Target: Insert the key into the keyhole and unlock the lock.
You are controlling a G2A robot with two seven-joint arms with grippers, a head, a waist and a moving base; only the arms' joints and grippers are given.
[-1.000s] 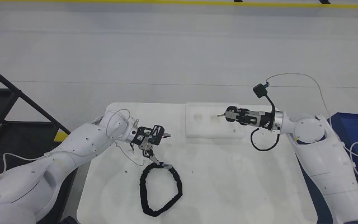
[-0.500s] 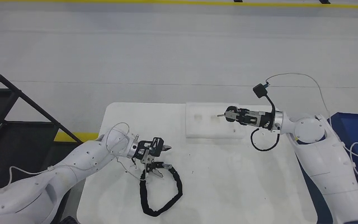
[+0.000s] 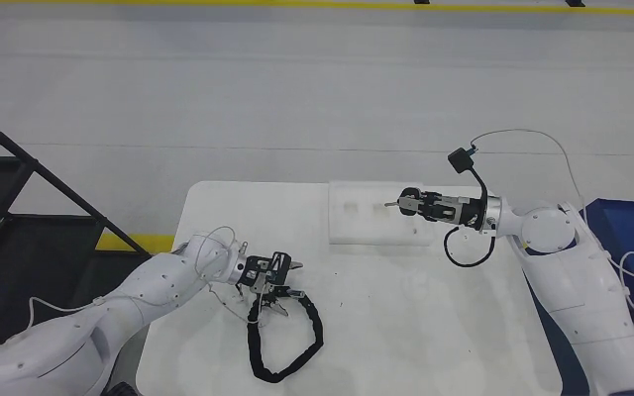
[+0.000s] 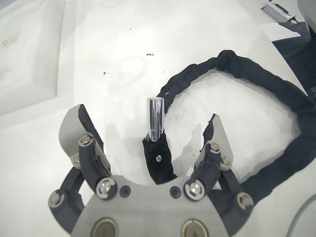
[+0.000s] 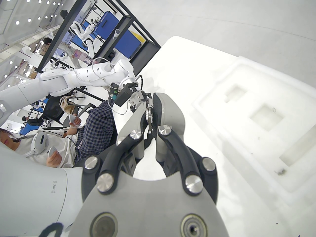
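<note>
- Top view: one white table [image 3: 426,327] carries one black chain lock [image 3: 315,332], which lies as a loop at about 8 o'clock on the table.
- One left gripper [image 3: 289,279] is at the 11 o'clock end of the loop. Its fingers are spread wide and hold nothing.
- One white foam tray [image 3: 362,213] lies at the 12 o'clock edge of the table. One right gripper [image 3: 404,201] hangs above the tray, and its narrow fingers pinch one key [image 3: 389,205], with the tip pointing toward 9 o'clock.
- Left wrist view: the two fingers [image 4: 86,122] stand wide apart, one on each side of the single chrome cylinder [image 4: 155,117] of the lock, and do not touch it.
- The cylinder comes out of the black fabric sleeve and lies on the table. The other end of the chain is just beside it, and nothing stands between the fingers and the cylinder.
- One small grey box [image 4: 276,8] with a cable lies beyond the table edge.
- Right wrist view: the two fingers [image 5: 170,122] are pressed together on the metal head of the key [image 5: 148,115].
- The foam tray [image 5: 222,75] beside them shows three rectangular recesses [image 5: 266,117].
</note>
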